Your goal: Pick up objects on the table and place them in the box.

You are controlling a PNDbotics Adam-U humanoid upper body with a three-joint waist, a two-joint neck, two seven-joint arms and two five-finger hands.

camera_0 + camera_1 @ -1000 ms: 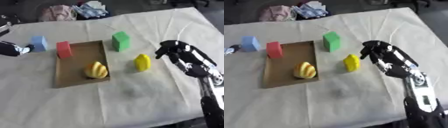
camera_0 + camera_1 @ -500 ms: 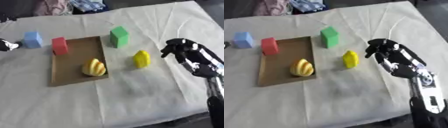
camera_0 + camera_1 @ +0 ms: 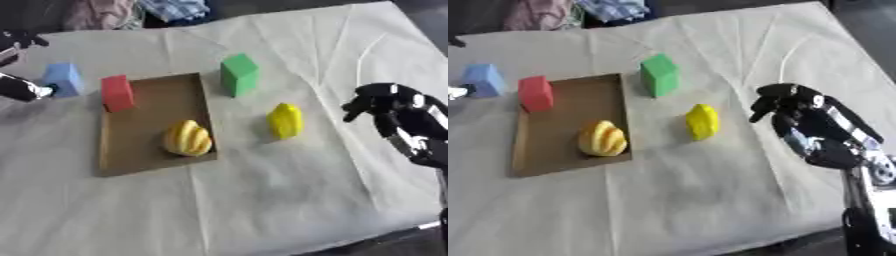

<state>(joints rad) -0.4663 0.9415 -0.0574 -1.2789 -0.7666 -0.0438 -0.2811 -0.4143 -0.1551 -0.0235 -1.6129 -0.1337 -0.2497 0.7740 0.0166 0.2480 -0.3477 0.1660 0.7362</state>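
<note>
The right hand (image 3: pixel 802 117) is hovering beside the yellow piece (image 3: pixel 702 121), fingers curled on nothing; it should spread them, approaching sideways, before reaching the box (image 3: pixel 144 150).

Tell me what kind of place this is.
Probably a robot test or teaching setup, not a home: a table under a creased cloth, toy blocks and a shallow cardboard box laid out for sorting, and a pile of clothes at the far edge.

We see matt, creased cloth on the table (image 3: pixel 262 200); box (image 3: pixel 131 150) looks like matt brown cardboard. Blocks, e.g. green block (image 3: pixel 238 74), seem smooth, prob. foam or plastic. Right hand (image 3: pixel 811 122): black plastic w/ silver metal.
</note>
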